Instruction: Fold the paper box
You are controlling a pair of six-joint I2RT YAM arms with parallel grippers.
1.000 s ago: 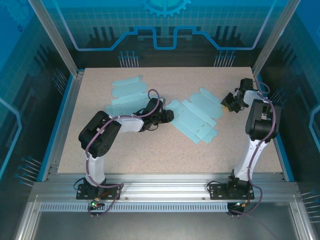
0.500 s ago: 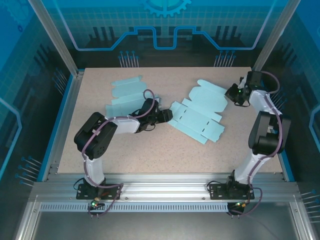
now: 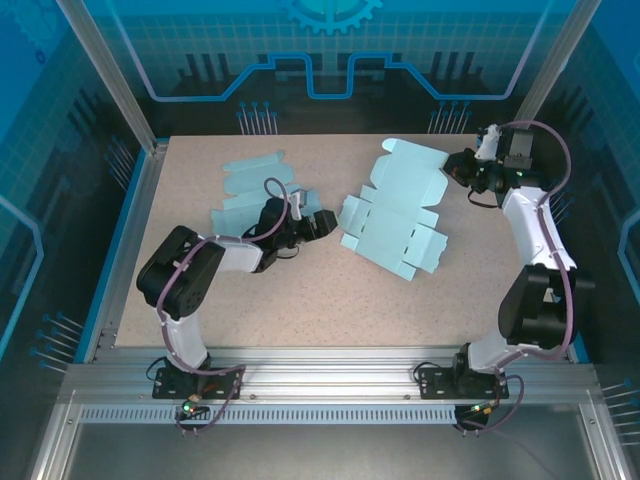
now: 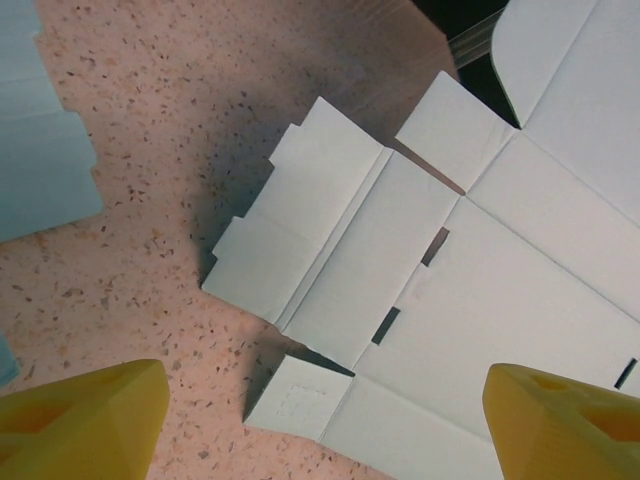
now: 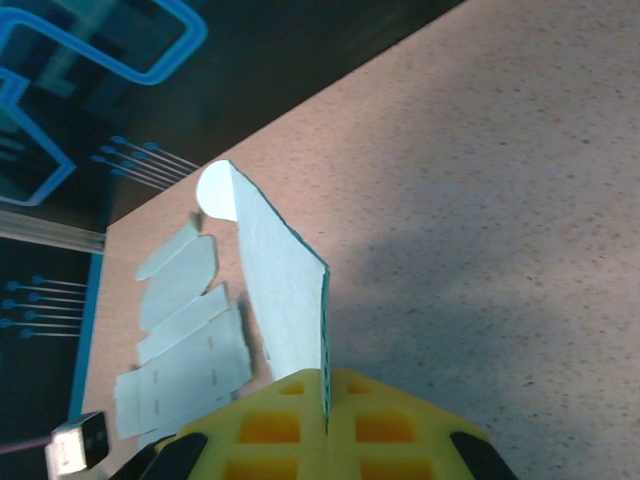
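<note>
1. Your L gripper point(image 3: 323, 222) gapes wide, low at the paper box's point(image 3: 395, 235) left edge.
2. Your R gripper point(image 5: 327, 405) pinches its far flap, raised; the rest is tilted up with it.

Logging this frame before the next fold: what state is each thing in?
paper box blank: unfolded, tilted up by its far flap
spare blank: lying flat, not held
left gripper: jaws open, empty, at the box blank's left edge
right gripper: jaws shut on the lifted flap
</note>
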